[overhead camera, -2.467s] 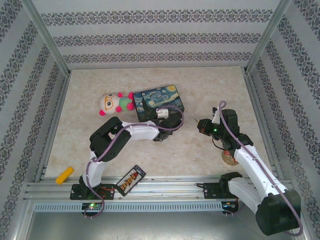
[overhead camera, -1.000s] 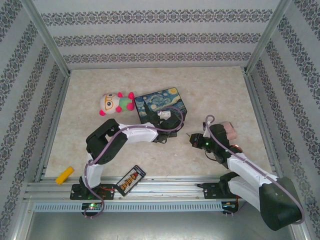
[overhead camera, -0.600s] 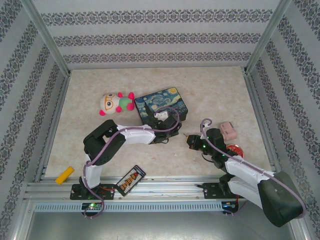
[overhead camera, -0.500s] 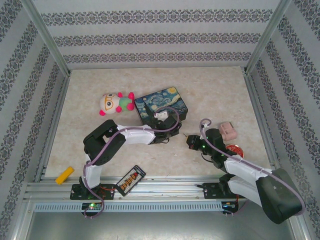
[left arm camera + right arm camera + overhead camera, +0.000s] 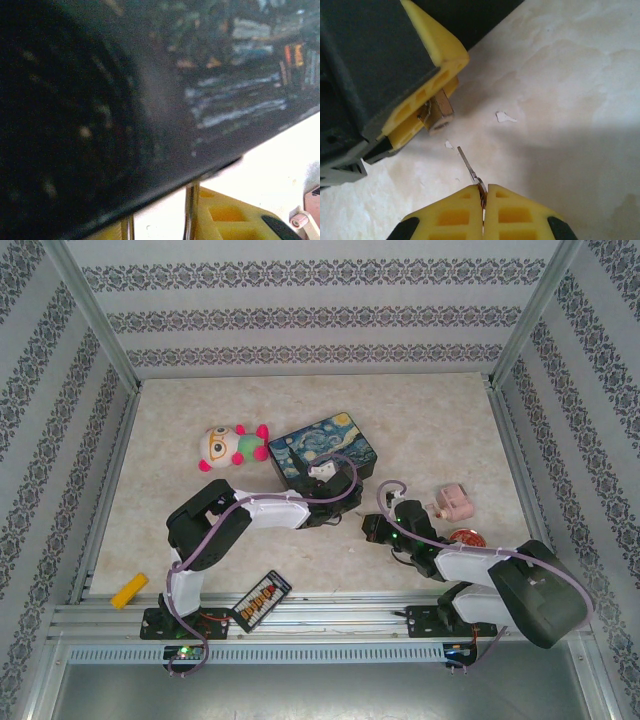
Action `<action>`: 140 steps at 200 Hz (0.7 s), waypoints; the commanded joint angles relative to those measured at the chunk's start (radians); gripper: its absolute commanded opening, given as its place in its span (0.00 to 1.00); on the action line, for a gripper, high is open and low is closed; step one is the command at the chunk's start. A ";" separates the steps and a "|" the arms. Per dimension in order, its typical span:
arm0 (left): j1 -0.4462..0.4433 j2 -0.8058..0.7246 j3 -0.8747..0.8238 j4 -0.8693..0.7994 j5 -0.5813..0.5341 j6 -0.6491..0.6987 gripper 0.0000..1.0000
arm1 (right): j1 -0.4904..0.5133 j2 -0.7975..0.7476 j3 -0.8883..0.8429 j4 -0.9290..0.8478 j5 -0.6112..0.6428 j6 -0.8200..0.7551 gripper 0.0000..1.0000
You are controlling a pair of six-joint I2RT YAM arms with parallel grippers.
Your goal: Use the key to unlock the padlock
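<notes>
- The padlock [image 5: 438,114] is clamped between the yellow fingers [image 5: 437,55] of the left claw [image 5: 327,510] — in the right wrist view its brass body is seen at 11 o'clock, with the round silvery end turned toward the key
- The key [image 5: 466,162] is pinched by its head in the right claw [image 5: 483,189], whose jaws are pressed together on it
- The blade is pointed toward 11 o'clock, and its tip is held just short of the padlock, not touching
- From above, the right claw is found close beside the left claw, at its 4 o'clock
- The painted box [image 5: 325,448] is set at 12 o'clock of the left claw — whether it is touched cannot be told
- A plush toy [image 5: 230,445] is laid at 9 o'clock of the box
</notes>
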 commanded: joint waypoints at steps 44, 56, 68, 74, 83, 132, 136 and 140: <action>0.000 -0.011 -0.005 0.094 0.035 -0.065 0.06 | 0.010 0.006 0.022 0.060 0.051 0.011 0.00; -0.001 -0.009 -0.006 0.096 0.039 -0.067 0.06 | 0.009 0.006 0.024 0.063 0.050 0.012 0.00; 0.000 -0.008 -0.007 0.100 0.041 -0.068 0.07 | 0.010 0.005 0.027 0.063 0.050 0.011 0.00; 0.000 -0.007 -0.007 0.099 0.041 -0.069 0.06 | 0.009 0.005 0.027 0.063 0.050 0.011 0.00; 0.000 -0.006 -0.008 0.100 0.042 -0.070 0.07 | 0.009 0.003 0.027 0.063 0.050 0.010 0.00; 0.001 0.001 -0.010 0.109 0.053 -0.078 0.06 | 0.009 0.005 0.028 0.063 0.054 0.015 0.00; 0.000 0.002 -0.010 0.112 0.053 -0.078 0.07 | 0.010 0.005 0.030 0.063 0.054 0.015 0.00; 0.001 0.003 -0.011 0.112 0.055 -0.078 0.07 | 0.010 0.006 0.030 0.063 0.056 0.015 0.00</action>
